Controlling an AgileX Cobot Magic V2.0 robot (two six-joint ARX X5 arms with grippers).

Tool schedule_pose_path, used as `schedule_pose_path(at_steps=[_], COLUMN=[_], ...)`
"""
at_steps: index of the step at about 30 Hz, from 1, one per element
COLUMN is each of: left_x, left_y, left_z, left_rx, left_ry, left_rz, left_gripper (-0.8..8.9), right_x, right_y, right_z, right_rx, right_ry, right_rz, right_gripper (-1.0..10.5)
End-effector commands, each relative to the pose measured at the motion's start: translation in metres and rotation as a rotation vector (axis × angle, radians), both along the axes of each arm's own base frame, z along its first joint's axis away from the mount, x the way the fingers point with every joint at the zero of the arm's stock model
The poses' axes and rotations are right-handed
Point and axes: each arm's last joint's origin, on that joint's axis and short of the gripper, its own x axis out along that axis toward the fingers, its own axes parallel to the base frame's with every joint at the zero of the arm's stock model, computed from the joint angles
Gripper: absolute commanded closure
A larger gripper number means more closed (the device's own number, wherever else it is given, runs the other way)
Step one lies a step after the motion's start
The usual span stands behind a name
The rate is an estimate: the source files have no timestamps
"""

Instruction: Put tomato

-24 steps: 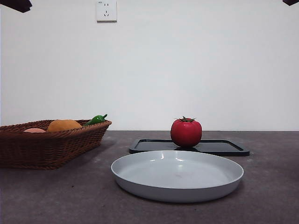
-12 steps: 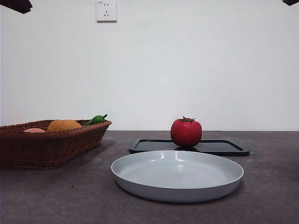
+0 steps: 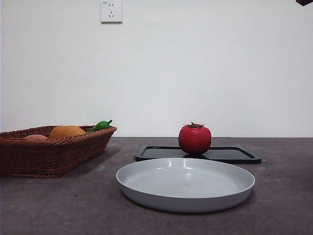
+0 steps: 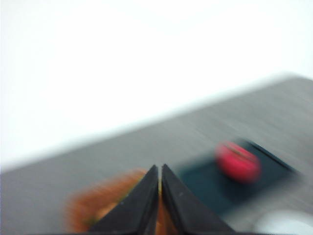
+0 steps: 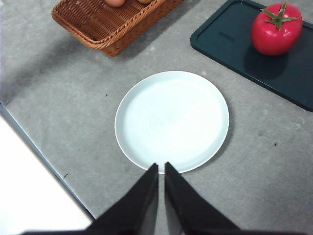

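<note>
The right tool (image 5: 161, 169) hangs high over the grey desk (image 5: 58, 103) with its two black jaws pressed together and nothing between them; in the front view it shows only as a dark tip at the upper right corner. The left tool (image 4: 159, 171) is likewise clenched on nothing, its picture smeared by blur, so the orange-brown mass beyond its tips is probably the basket.

One round pale grey plastic plate (image 3: 186, 183) lies at lower centre of the front view. Behind it lies one flat black rectangular tray (image 3: 234, 154). On the tray's middle stands the single glossy red round tomato (image 3: 194, 139), upright, its dark green spiky stem on top, a highlight on its skin. One brown woven wicker basket (image 3: 49, 152) sits at the left edge, holding one orange round fruit (image 3: 67, 131), one small green pepper (image 3: 100, 126) and a pinkish item barely showing. One white wall socket (image 3: 111, 11) is at upper left.

Bare desk separates basket, plate and tray; the desk's edge runs near the plate in the right wrist view.
</note>
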Motion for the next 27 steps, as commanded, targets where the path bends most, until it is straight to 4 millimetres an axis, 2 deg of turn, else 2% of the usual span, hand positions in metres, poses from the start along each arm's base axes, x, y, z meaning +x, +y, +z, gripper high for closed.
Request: schedule_pose_path(at_steps=[1, 7, 17, 27], left_x=[-0.01, -0.029, -0.03, -0.028], left_y=[0.01, 0.023, 0.027, 0.027], left_z=[-0.008, -0.057, -0.147, -0.187], left_rx=[-0.006, -0.024, -0.032, -0.023], left_ry=[-0.158, -0.258, -0.125, -0.031], left_rz=[0.158, 0.385, 0.426, 0.427], left_gripper=[8.05, 8.05, 8.05, 8.05], right_x=[0.001, 0.001, 0.001, 0.001], right_y=[0.001, 0.001, 0.001, 0.001], right_z=[0.003, 0.003, 0.003, 0.003], right_rx=[0.014, 0.014, 0.014, 0.014], right_ry=[-0.007, -0.007, -0.007, -0.007], right_rz=[0.001, 0.001, 0.001, 0.001], right_gripper=[9.4, 9.4, 9.4, 9.4])
